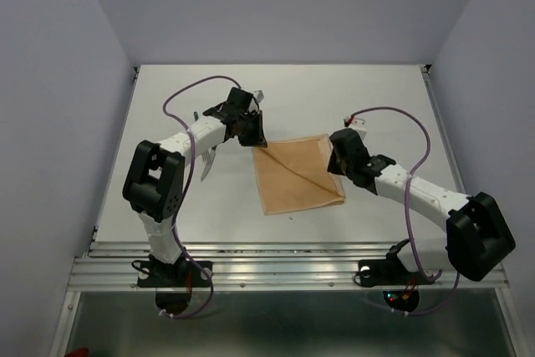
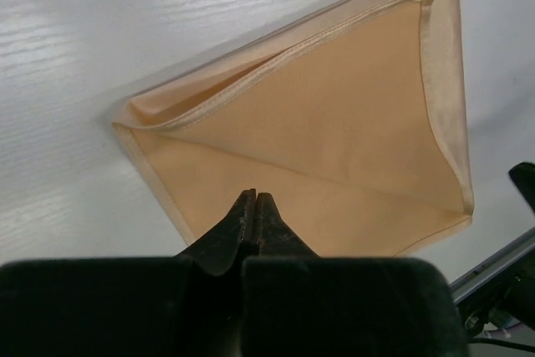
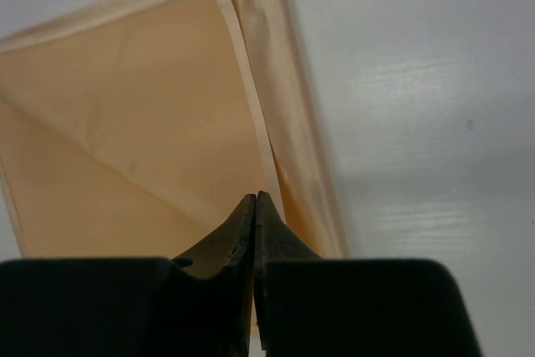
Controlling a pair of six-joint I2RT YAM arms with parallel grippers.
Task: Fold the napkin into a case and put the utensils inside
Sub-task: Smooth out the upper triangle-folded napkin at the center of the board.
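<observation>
One napkin (image 1: 297, 175) is lying folded flat near the middle of the white table (image 1: 334, 98), between the two grippers. The left gripper (image 1: 251, 131) is hovering at the cloth's far-left corner with its jaws clenched. In the left wrist view its fingertips (image 2: 249, 208) are meeting over the upper layer, with no cloth showing between them. The right gripper (image 1: 338, 160) is sitting at the napkin's right edge, jaws likewise pressed together. Its fingertips (image 3: 249, 211) are lining up with the hemmed strip of the upper layer.

That hem is running just inside the outer edges, and a diagonal crease is crossing the cloth. Bare tabletop is stretching from the napkin toward the far wall and along the right side, and a narrower strip is separating it from the metal rail (image 1: 284, 261) at the near edge.

Slim pale utensils (image 1: 204, 166) are peeking out beside the left forearm, too hidden for counting
</observation>
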